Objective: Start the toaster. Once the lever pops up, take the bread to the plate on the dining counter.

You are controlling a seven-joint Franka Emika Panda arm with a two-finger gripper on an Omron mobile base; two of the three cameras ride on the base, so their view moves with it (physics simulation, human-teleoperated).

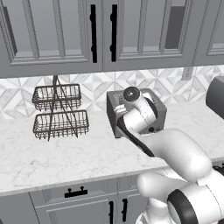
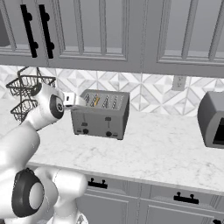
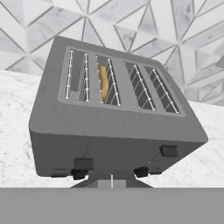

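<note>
The grey metal toaster stands on the marble counter against the tiled wall. The tan bread sits low in its second slot from the left. Two black levers show on the toaster's front; in the right base view the left one sits a little lower than the right. My gripper hovers close to the toaster's front upper edge near its left end, closed, with its grey fingertips together and nothing between them. In the left base view my forearm covers most of the toaster.
A two-tier wire basket stands on the counter left of the toaster. A dark grey appliance sits at the right edge. Grey wall cabinets hang low above the counter. A wall outlet is right of the toaster.
</note>
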